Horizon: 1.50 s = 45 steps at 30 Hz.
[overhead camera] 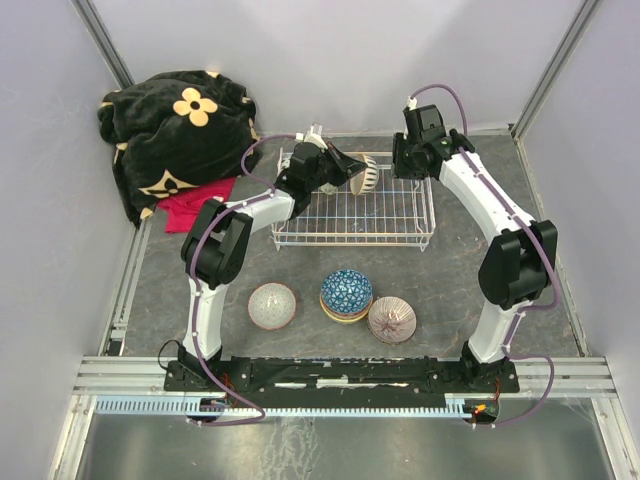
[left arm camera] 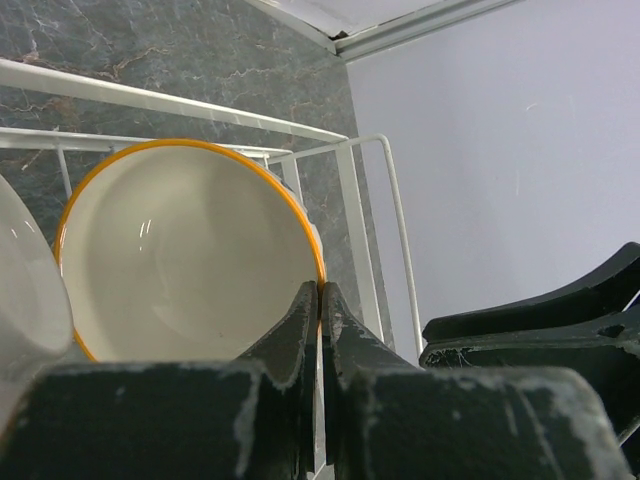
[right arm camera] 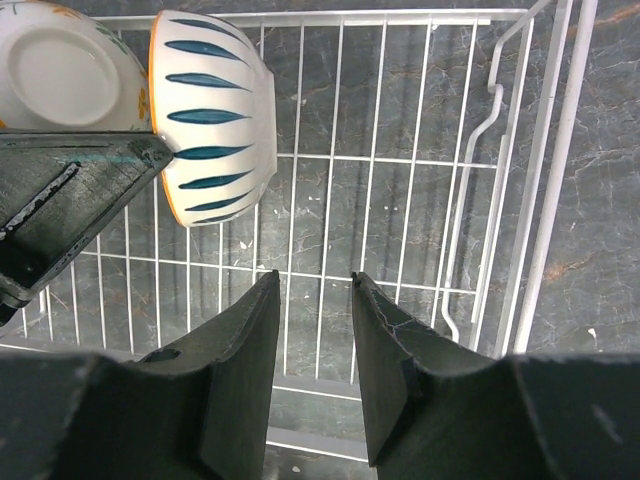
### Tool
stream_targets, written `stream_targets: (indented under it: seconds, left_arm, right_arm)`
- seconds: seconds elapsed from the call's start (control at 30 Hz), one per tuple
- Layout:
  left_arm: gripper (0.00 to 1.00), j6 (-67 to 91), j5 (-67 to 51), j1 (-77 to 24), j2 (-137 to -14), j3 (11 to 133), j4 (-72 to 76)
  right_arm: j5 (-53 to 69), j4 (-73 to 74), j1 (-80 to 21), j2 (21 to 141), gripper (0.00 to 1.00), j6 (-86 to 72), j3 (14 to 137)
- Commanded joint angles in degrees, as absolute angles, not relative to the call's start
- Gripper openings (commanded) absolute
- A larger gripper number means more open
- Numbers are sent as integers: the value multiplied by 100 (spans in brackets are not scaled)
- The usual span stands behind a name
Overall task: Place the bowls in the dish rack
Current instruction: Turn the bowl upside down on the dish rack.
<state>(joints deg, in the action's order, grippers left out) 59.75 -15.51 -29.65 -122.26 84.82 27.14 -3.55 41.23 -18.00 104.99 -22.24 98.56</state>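
1. Left gripper (left arm camera: 320,295): jaws pressed together, no visible gap. The fingertips meet the orange rim of a teal-striped bowl (right arm camera: 215,110). Whether the rim is pinched between them cannot be told.
2. This bowl stands on edge directly ahead of the left gripper, inside the dish rack (overhead camera: 400,215), near the middle of its far edge. A second white bowl (right arm camera: 60,70) lies just left of it, touching or nearly touching.
3. Right gripper (right arm camera: 315,285): jaws partly open, holding nothing. It hangs above the bare grid floor at the far right of the rack, with the striped bowl ahead and to its left.
4. Well behind both grippers, on the table between the arm bases, sit a pink bowl (overhead camera: 272,305), a stack topped by a blue bowl (overhead camera: 346,290), and a purple-white bowl (overhead camera: 392,320).
5. A black flowered blanket (overhead camera: 175,130) lies left of the rack.
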Motion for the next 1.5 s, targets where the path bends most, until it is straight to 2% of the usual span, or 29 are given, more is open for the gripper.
stream_targets:
  seconds: [0.0, 0.5, 0.93, 1.47]
  left_arm:
    - [3, 6252, -1728, -2978, -12282, 8834, 2810]
    - [3, 6841, -1954, -3062, -12647, 9081, 3791]
    - [3, 6953, -1964, -3122, -12691, 9433, 3872]
    - [3, 7038, -1881, -2995, -12925, 8581, 4330]
  right_arm:
    - [-457, 4037, -1791, 10465, 43, -2161, 10259]
    - [-395, 4138, -1634, 10701, 43, -2177, 10597]
    - [-428, 4100, -1626, 10777, 43, -2172, 10530]
    - [-409, 4035, -1613, 10795, 43, -2170, 10417]
